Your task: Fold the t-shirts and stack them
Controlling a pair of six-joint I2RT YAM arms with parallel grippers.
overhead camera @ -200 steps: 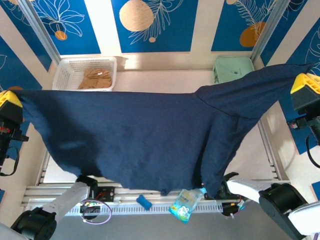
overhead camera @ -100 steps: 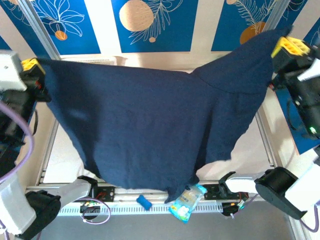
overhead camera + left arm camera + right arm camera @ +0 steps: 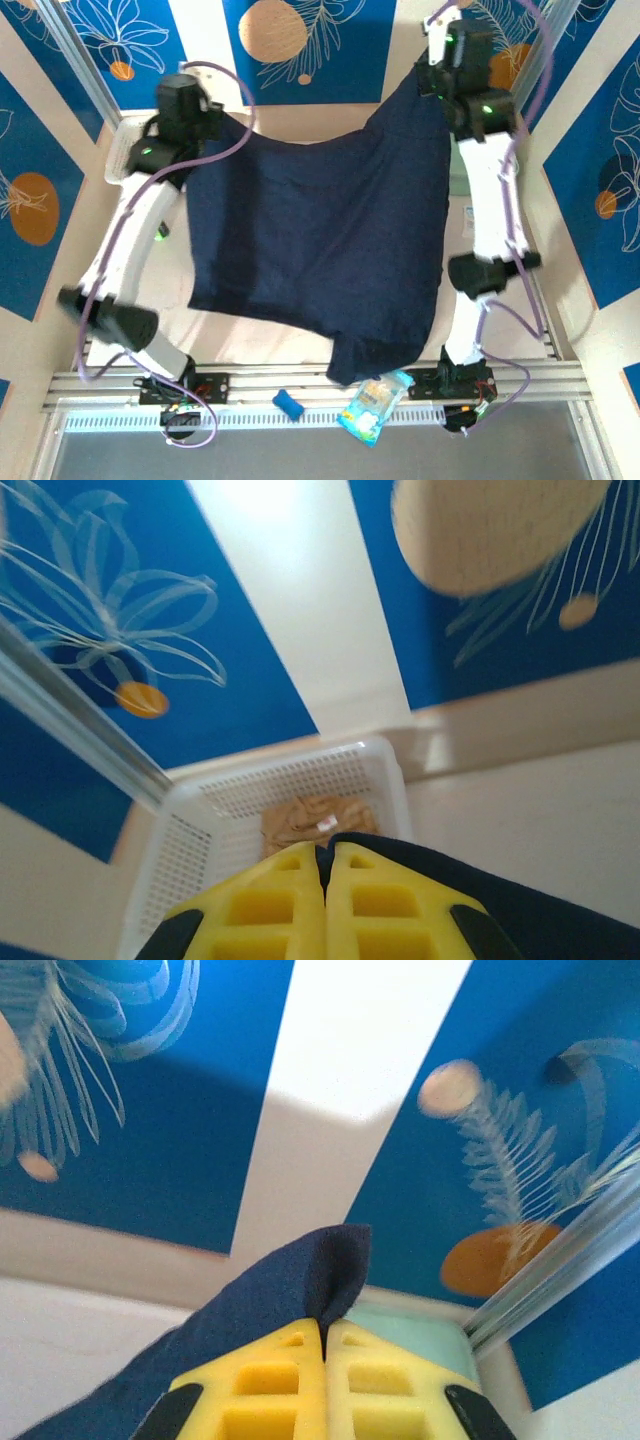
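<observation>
The dark navy t-shirt [image 3: 320, 250] hangs spread between both arms over the table, its lower hem reaching the near edge. My left gripper [image 3: 208, 118] is shut on its upper left corner. In the left wrist view the yellow fingers [image 3: 270, 905] pinch navy cloth [image 3: 530, 905] at the left gripper [image 3: 323, 855]. My right gripper [image 3: 430, 78] is shut on the upper right corner, held higher. In the right wrist view the right gripper [image 3: 325, 1325] has a fold of navy cloth [image 3: 290, 1285] sticking up from it. The tan t-shirt [image 3: 315, 818] lies crumpled in the white basket [image 3: 200, 825].
The white basket [image 3: 118, 160] sits at the far left corner. A mint-green case [image 3: 420, 1335] lies at the far right by a metal frame post [image 3: 560, 1280]. A small blue object [image 3: 288, 404] and a snack packet [image 3: 372, 405] rest on the front rail.
Both arms have swung in from the table's sides toward the back wall, carrying the navy shirt away from the near edge. The shirt now hangs narrower and steeper.
</observation>
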